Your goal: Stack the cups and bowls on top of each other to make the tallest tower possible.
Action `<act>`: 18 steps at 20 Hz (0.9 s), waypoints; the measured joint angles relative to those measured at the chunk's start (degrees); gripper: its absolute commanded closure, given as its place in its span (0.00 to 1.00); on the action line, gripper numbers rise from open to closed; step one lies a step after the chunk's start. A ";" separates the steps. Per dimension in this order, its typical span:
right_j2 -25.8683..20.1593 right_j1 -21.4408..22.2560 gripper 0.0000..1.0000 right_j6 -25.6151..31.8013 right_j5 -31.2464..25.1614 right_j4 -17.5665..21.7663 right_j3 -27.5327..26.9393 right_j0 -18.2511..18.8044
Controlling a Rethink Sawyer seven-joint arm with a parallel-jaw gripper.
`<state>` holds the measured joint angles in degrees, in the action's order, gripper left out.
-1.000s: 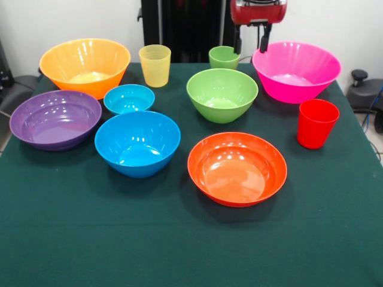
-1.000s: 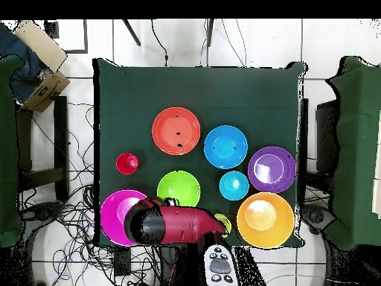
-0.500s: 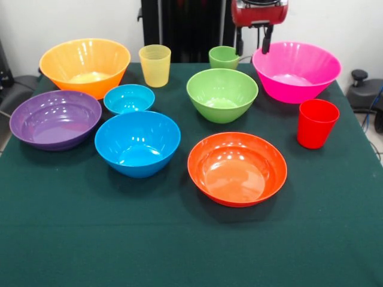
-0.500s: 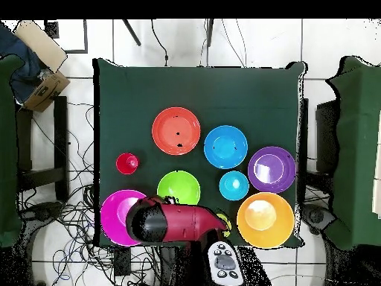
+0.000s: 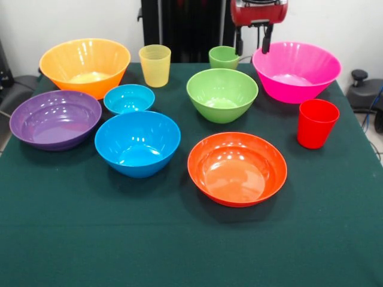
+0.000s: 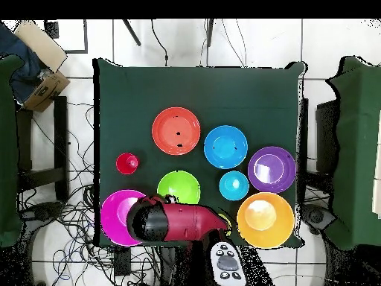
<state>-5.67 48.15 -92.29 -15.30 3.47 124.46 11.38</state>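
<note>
Gripper point(image 5: 251, 40) hanging high, fingers apart, empty, between green cup point(image 5: 224, 57) and pink bowl point(image 5: 295, 70). No tower yet; bowls sitting separately. Likely picking pink: straddle near rim squarely before closing.

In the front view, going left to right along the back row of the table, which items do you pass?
Yellow-orange bowl → yellow cup → light green cup → pink bowl.
</note>
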 measured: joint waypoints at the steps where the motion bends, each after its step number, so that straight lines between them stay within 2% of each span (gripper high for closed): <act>1: -0.01 0.00 0.00 0.00 0.00 0.04 0.01 -0.01; 18: -0.14 0.01 0.00 0.00 0.00 1.12 -0.01 -0.04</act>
<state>-5.81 48.16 -92.29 -15.30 4.59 124.45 11.35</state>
